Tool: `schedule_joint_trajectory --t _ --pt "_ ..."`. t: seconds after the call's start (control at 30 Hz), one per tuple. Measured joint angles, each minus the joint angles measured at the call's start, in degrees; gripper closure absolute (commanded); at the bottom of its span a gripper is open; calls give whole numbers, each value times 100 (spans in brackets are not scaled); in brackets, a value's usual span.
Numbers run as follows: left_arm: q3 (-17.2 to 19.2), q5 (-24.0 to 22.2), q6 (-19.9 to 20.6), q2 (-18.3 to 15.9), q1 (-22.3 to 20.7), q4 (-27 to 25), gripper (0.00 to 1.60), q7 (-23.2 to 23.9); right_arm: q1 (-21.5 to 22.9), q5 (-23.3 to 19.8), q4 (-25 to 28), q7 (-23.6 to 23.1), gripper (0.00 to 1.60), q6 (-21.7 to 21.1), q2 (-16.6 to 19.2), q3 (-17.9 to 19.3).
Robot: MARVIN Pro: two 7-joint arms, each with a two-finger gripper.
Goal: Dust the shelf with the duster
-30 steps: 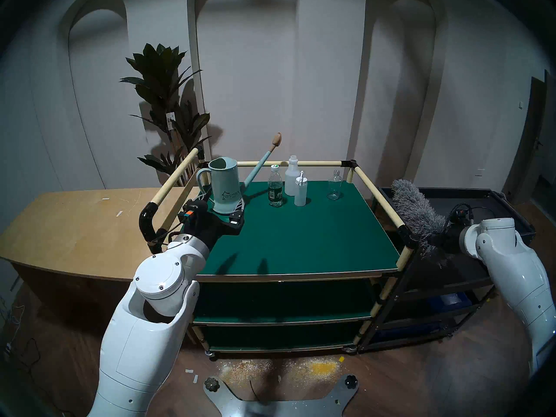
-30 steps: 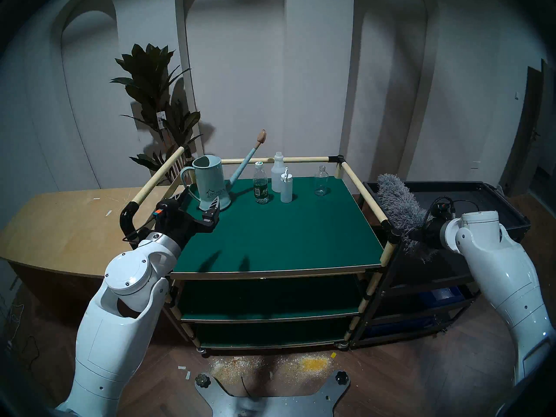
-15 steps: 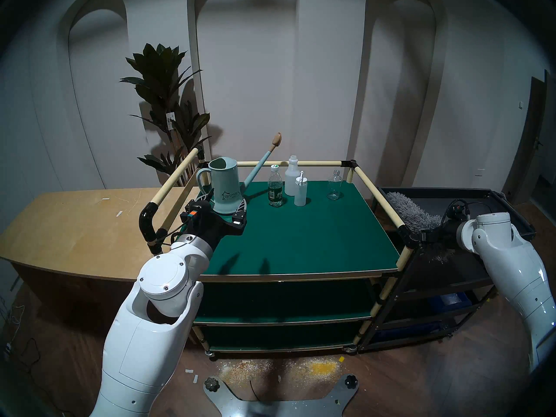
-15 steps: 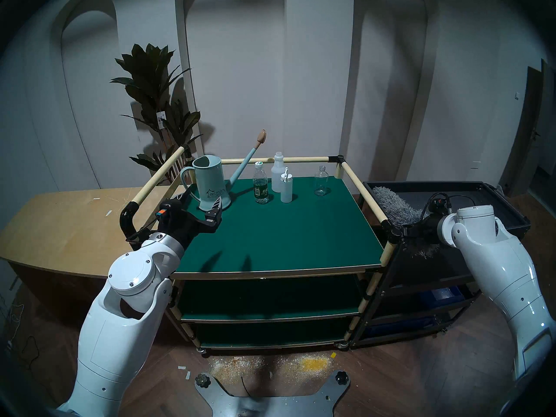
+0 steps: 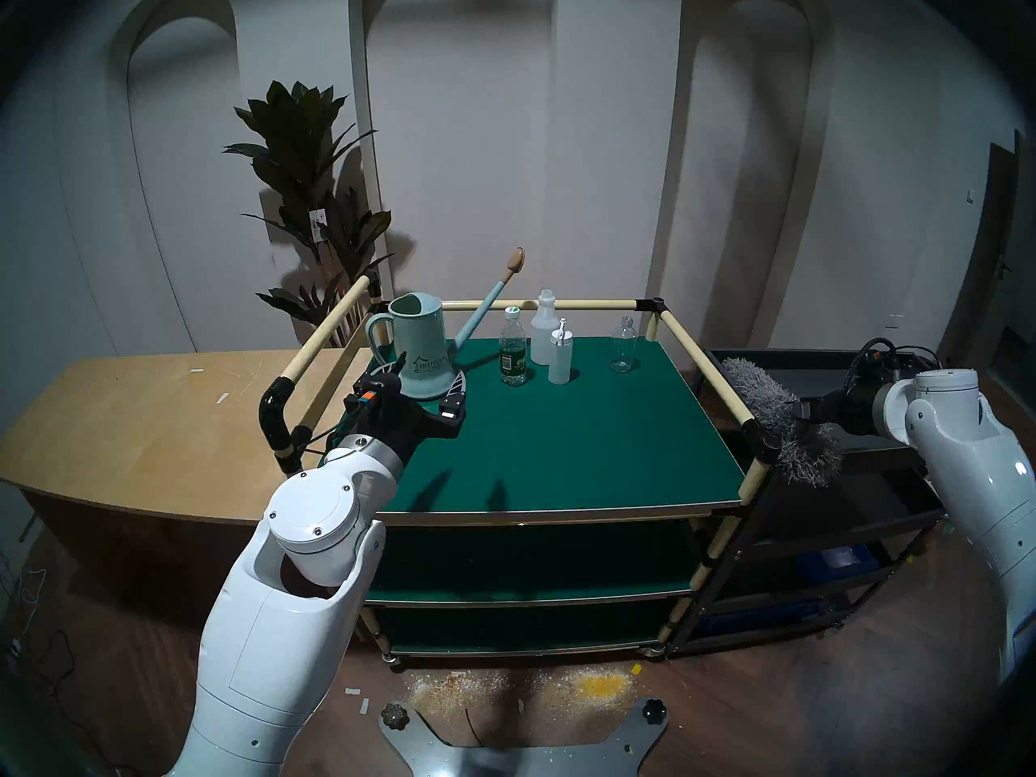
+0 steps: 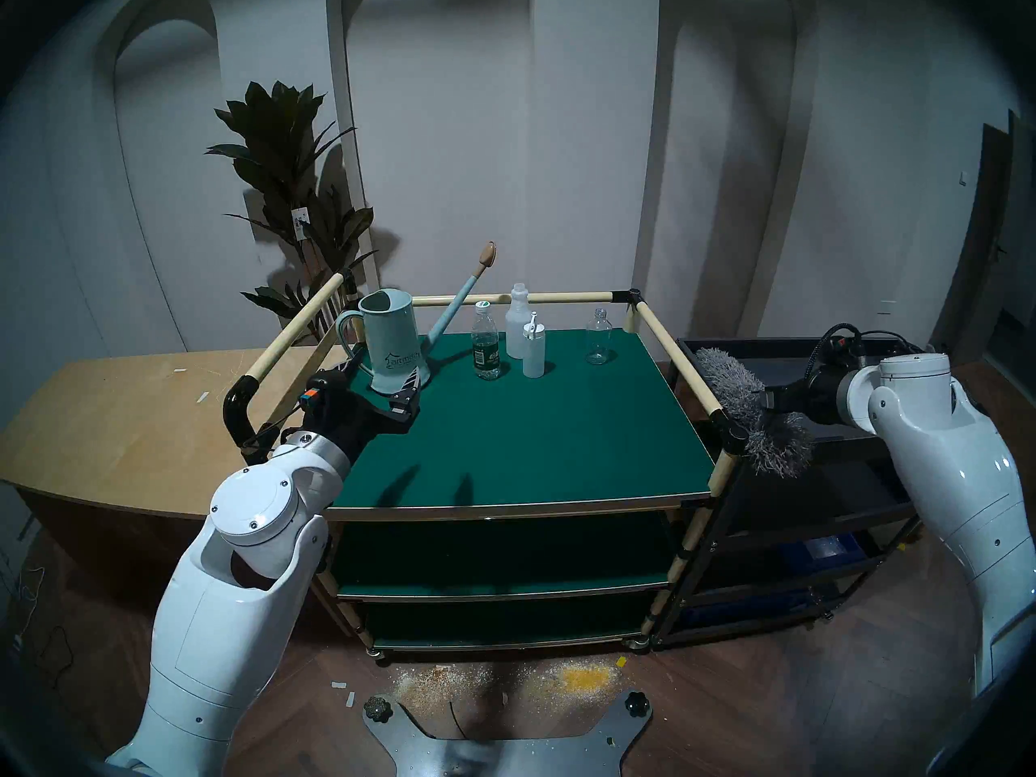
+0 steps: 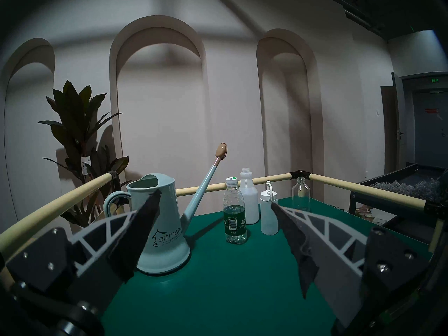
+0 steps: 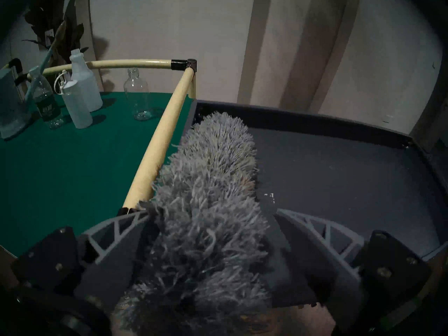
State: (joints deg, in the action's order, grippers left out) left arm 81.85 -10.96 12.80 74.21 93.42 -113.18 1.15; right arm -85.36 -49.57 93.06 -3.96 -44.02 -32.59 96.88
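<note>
Clenching my right gripper (image 8: pixel 213 233) on the duster (image 8: pixel 208 207), I held its shaggy head pointing to twelve o'clock over the black cart (image 8: pixel 339 173); next, I judged, came a lift over the cream rail (image 8: pixel 160 144) onto the shelf (image 8: pixel 72 163) at ten o'clock. My left gripper (image 7: pixel 215 204) gaped empty beside the watering can (image 7: pixel 162 226).

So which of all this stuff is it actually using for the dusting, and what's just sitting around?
For the job:
- the duster, gripped by the right gripper
- the shelf, the green top board

Just there:
- watering can, in front of the open left gripper
- water bottle
- two white bottles
- glass bottle
- potted plant
- black cart
</note>
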Motion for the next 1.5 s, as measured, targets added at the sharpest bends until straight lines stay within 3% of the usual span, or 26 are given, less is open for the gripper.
schedule_joint_trajectory --t 0.27,0.43,0.8,1.1,1.27,1.5 --pt "225 -97 -237 88 -103 300 0 -82 -199 -223 442 -184 0 354 -171 458" --pt "352 -67 -414 142 -217 544 0 -241 -269 -402 770 -199 0 774 -474 423" --pt "342 150 -712 216 -432 963 0 -454 -373 -520 1262 479 0 1720 -1237 -563" --pt "114 309 -944 237 -542 1220 0 -460 -237 -73 1331 1273 0 2493 -1844 -1463" --pt "-11 389 -1104 253 -610 1501 0 -408 -79 272 1151 1743 0 2931 -2178 -1922" --pt "-76 507 -1311 325 -797 2097 0 -465 255 727 497 2360 0 3482 -2670 -2531"
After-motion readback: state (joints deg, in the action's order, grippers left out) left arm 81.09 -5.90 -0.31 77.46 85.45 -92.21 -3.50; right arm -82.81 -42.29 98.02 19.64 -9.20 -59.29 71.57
